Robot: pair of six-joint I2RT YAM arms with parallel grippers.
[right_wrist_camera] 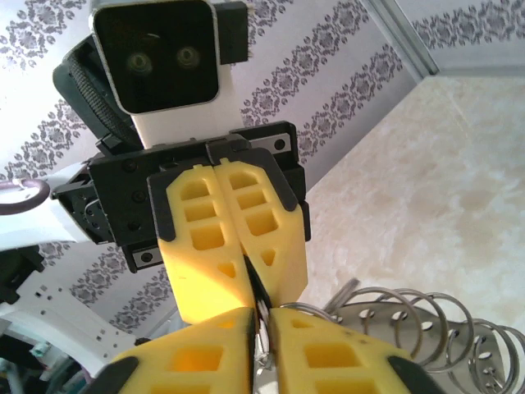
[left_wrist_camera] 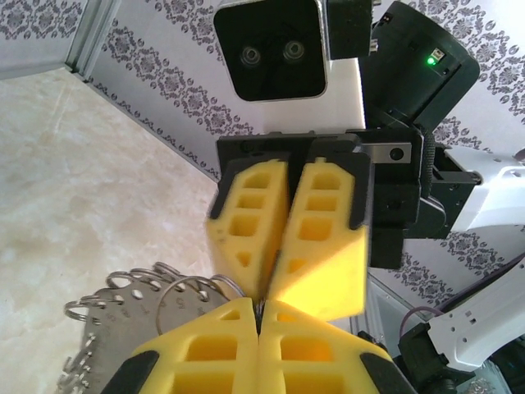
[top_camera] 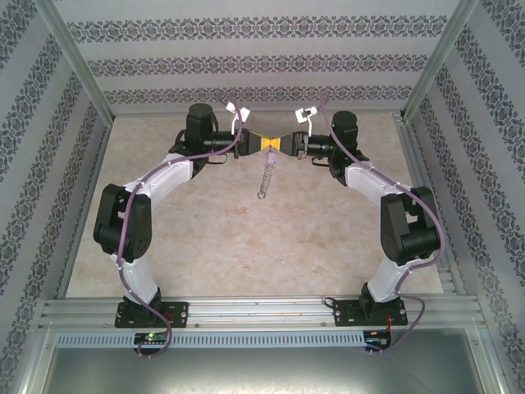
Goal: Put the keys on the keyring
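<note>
High over the table's far half, my two grippers meet tip to tip. My left gripper (top_camera: 265,145) (left_wrist_camera: 261,316) is shut on a thin wire loop of the keyring (left_wrist_camera: 176,287), a silvery holed metal piece carrying several wire loops. My right gripper (top_camera: 281,146) (right_wrist_camera: 261,316) faces it with its pads a narrow slit apart and a silvery bit of metal in the slit. The keyring (right_wrist_camera: 410,316) spreads to the lower right in the right wrist view. Under the fingertips the keyring (top_camera: 263,182) dangles, with a small pale lilac key (top_camera: 268,163) at its top.
The beige marbled table (top_camera: 246,246) lies below, fenced by patterned walls (top_camera: 246,57) and metal frame posts (top_camera: 78,57). An aluminium rail (top_camera: 262,310) carries both arm bases at the near edge.
</note>
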